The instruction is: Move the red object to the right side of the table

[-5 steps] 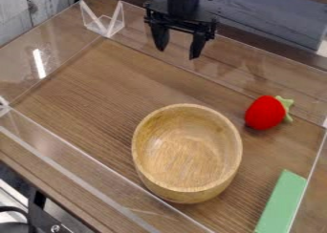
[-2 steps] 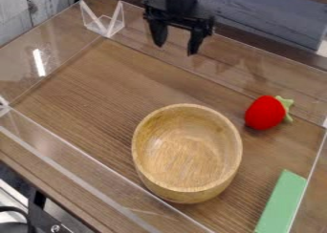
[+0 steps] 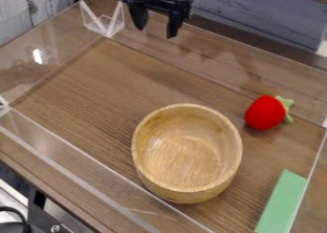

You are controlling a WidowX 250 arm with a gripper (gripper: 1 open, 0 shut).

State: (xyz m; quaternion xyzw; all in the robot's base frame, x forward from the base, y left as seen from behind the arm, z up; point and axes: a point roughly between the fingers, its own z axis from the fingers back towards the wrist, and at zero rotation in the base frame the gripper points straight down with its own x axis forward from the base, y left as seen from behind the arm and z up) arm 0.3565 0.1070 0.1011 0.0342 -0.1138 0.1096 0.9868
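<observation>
At the top of the frame, left of centre, the black gripper [image 3: 155,25] hangs over the far edge of the table [image 3: 90,94], its two fingers pointing down and spread wide with nothing between them. It holds no object and touches nothing that can be seen. Just to its left, a small clear acrylic stand [image 3: 102,20] sits by the back wall.

Over at the right edge, about halfway down, lies the red toy strawberry [image 3: 267,112], its green leafy cap turned toward the clear side wall. It rests on the wood grain, well apart from the claw and just beyond the rim of the wooden bowl [image 3: 188,152], which fills the lower centre. A flat green block [image 3: 284,204] lies in the lower right corner, close to the near wall.

Judging from this layout, the strawberry already sits on the right-hand side as the frame shows it, and the open, empty claw far from it suggests the placing step is finished and the arm is clear of the fruit. If the berry were meant to go elsewhere, the next move would call for a long crossing toward the right edge, a descent beside the bowl's rim, and a gentle close around a small, rounded toy that could roll.
</observation>
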